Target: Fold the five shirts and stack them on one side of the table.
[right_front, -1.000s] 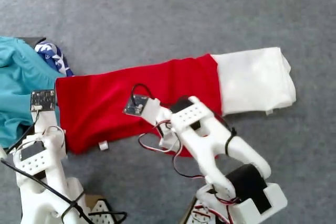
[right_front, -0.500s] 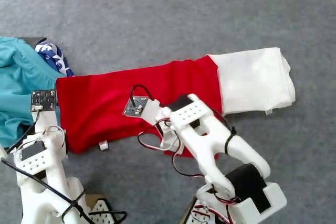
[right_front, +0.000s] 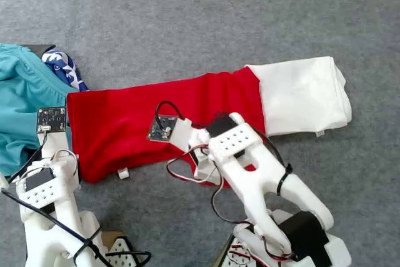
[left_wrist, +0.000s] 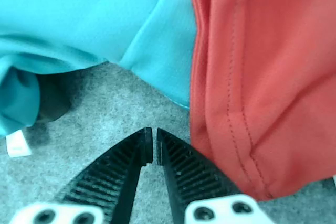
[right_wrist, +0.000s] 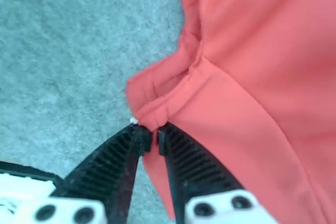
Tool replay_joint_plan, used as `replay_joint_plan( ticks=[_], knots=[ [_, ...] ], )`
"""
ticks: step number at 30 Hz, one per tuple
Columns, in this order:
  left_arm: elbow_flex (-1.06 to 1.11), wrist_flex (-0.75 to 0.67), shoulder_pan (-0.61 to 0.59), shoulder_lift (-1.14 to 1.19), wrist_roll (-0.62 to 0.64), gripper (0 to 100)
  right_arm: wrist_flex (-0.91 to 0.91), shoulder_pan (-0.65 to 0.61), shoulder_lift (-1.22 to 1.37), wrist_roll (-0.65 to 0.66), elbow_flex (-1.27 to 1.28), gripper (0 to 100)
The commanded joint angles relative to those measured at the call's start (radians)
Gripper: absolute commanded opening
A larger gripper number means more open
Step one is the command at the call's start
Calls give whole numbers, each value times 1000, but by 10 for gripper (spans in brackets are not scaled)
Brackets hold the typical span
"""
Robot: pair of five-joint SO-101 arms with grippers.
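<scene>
A red shirt (right_front: 125,123) lies stretched across the middle of the grey table (right_front: 187,29). Its far right end meets a folded white shirt (right_front: 300,95). A teal shirt (right_front: 19,98) is heaped at the left edge, with a blue patterned shirt (right_front: 62,67) behind it. My right gripper (right_wrist: 154,132) is shut on a bunched corner of the red shirt's (right_wrist: 252,51) front hem. My left gripper (left_wrist: 151,148) is shut on nothing. It hovers over bare table where the teal shirt (left_wrist: 79,14) and the red shirt (left_wrist: 262,77) meet.
The right arm (right_front: 250,161) covers the red shirt's front edge near the middle. The left arm (right_front: 47,186) stands at the front left corner. A small white tag (right_front: 122,172) sticks out of the red hem. Bare table stretches along the back and at the front right.
The right arm has risen slightly with the red hem in its gripper. The left arm has kept still.
</scene>
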Motion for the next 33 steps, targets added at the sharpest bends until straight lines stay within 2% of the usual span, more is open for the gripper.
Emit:
replay_joint_plan(
  ticks=[1,9,14,17,22,24,27,29,30,33],
  knots=[
    [-5,-14,-1,-18,5,47,-48,-14,-24,9,44,25],
    [-5,-9,-1,-18,5,47,-68,-12,-2,6,58,37],
    [-5,-11,-1,-18,5,47,-46,-17,-4,-15,53,196],
    [-8,6,-1,-18,-8,47,17,-14,-10,21,25,253],
    [-65,80,-12,-18,-34,47,192,32,-51,46,-117,252],
    [-170,166,-39,-21,-34,47,249,91,-104,57,-197,224],
    [-421,330,-65,-49,-32,47,302,195,-176,94,-318,124],
    [-581,388,-61,-61,-31,47,299,250,-205,100,-389,34],
    [-636,388,-47,-63,-29,47,293,267,-206,103,-420,9],
    [-699,292,21,-17,23,49,229,295,-206,95,-452,35]
  ],
)
